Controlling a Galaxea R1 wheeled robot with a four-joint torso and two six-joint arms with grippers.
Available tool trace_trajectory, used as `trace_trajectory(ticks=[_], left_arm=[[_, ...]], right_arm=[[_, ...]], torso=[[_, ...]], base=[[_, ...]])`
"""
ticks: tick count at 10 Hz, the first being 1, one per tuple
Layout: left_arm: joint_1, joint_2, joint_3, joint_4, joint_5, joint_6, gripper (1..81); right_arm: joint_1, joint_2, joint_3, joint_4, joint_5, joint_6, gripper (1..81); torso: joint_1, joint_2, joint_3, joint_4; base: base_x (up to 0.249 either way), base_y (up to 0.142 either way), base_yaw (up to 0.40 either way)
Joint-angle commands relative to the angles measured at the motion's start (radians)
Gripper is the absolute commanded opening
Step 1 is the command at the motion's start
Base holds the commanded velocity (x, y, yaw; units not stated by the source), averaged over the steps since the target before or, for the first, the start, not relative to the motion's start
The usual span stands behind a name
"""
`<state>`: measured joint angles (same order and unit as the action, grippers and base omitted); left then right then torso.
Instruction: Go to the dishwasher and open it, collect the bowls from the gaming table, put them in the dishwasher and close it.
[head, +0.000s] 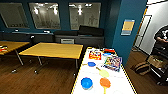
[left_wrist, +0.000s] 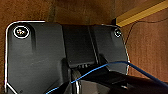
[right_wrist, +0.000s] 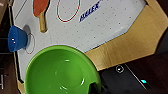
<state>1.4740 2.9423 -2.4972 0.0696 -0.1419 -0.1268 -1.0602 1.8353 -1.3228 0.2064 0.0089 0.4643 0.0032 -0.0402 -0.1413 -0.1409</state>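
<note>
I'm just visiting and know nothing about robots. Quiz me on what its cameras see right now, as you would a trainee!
1. True or false: the blue bowl sits on the white top of the gaming table.
2. Multiple choice: in the right wrist view, which colour is the bowl closest to the camera? A orange, B green, C blue.
3. Fill in the blank: the orange thing with a wooden handle lying on the white top near the blue bowl is a ____.

Key:
1. True.
2. B, the green bowl.
3. paddle.
</note>
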Motion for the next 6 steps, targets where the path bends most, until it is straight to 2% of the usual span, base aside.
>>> trace_trajectory(ticks=[1, 2, 3, 6], left_arm=[[-0.044, -0.020, 0.037, 0.016, 0.035, 0.007, 81.1], [-0.042, -0.037, 0.058, 0.016, 0.033, 0.007, 81.1], [-0.044, -0.061, 0.093, 0.016, 0.015, 0.007, 81.1], [-0.070, -0.154, 0.229, 0.015, -0.001, 0.006, 81.1]], right_arm=[[-0.135, -0.121, 0.048, -0.229, 0.178, -0.021, 1.0], [-0.204, -0.100, 0.007, -0.293, 0.251, -0.021, 1.0], [-0.257, -0.070, -0.031, -0.320, 0.294, -0.019, 1.0], [-0.315, 0.061, -0.171, -0.344, 0.301, -0.021, 1.0]], torso=[[0.000, 0.000, 0.000, 0.000], [0.000, 0.000, 0.000, 0.000], [0.000, 0.000, 0.000, 0.000], [0.000, 0.000, 0.000, 0.000]], base=[[0.000, 0.000, 0.000], [0.000, 0.000, 0.000], [0.000, 0.000, 0.000], [0.000, 0.000, 0.000]])
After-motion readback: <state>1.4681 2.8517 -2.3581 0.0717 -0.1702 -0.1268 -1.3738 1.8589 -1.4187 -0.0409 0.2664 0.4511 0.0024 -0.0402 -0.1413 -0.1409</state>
